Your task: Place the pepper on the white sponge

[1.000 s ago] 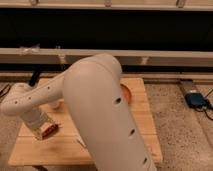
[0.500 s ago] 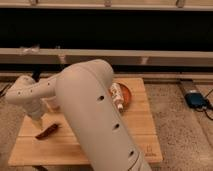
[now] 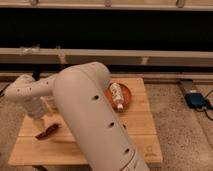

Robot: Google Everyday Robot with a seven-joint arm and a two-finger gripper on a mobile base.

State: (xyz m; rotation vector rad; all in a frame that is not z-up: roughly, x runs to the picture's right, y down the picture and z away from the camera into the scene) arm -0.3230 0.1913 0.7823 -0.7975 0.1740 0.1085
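— Wooden, the one table (image 3: 145, 125), pale planks. How many things are on it?

— Three I can count: one pepper (image 3: 47, 131), one orange plate (image 3: 131, 96) and one small bottle (image 3: 117, 95). Off the table, one blue box (image 3: 194, 100) sits on the floor to the right.

— Any containers filled?

— Only the plate. The bottle lies on its side in it, whitish with a brown part. Nothing else is in it.

— And the pepper?

— Dark red and slender, lying flat on the wood near the front left corner, well apart from the plate.

— Where is the claw?

— The gripper (image 3: 39, 121) hangs below the wrist of the single white arm (image 3: 85, 115), over the left side of the table, just above and beside the pepper. Its fingers stand apart, and the pepper is not between them. The pale tip there is probably the fingers, though the arm blocks much of it.
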